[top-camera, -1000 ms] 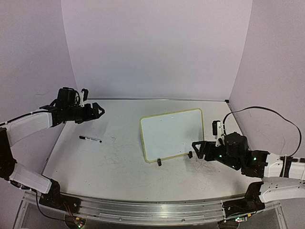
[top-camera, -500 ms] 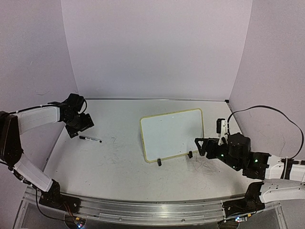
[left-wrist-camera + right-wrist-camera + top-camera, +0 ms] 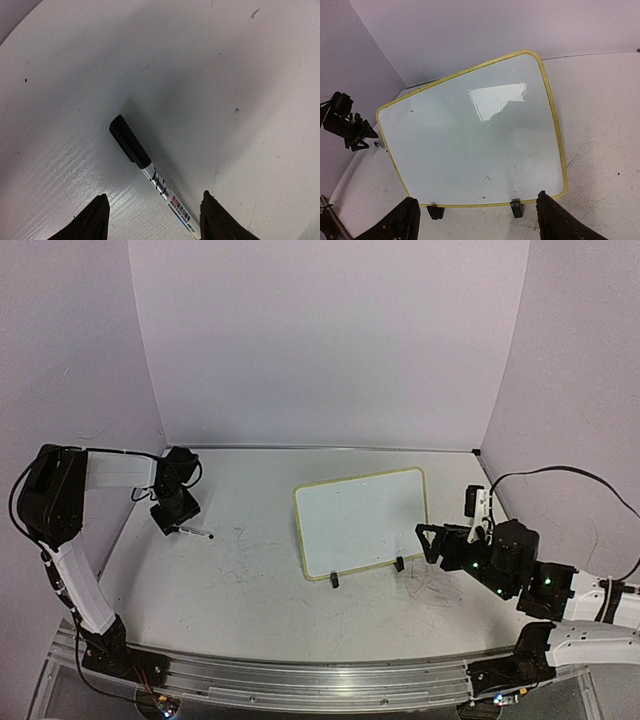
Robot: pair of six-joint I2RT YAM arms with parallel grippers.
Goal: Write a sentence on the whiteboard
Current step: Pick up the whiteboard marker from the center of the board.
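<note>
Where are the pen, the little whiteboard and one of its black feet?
pen (image 3: pixel 152 175), left wrist view, on the pale barrel just below the black cap.
whiteboard (image 3: pixel 470 145), right wrist view, on the middle of its white face.
clip foot (image 3: pixel 517 209), right wrist view, on the foot at picture right.

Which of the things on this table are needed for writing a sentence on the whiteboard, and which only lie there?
Needed:
- blank whiteboard
- capped marker, under the open left tool

Only lying there:
- black cable at the right
- grey scribbles on the tabletop
</note>
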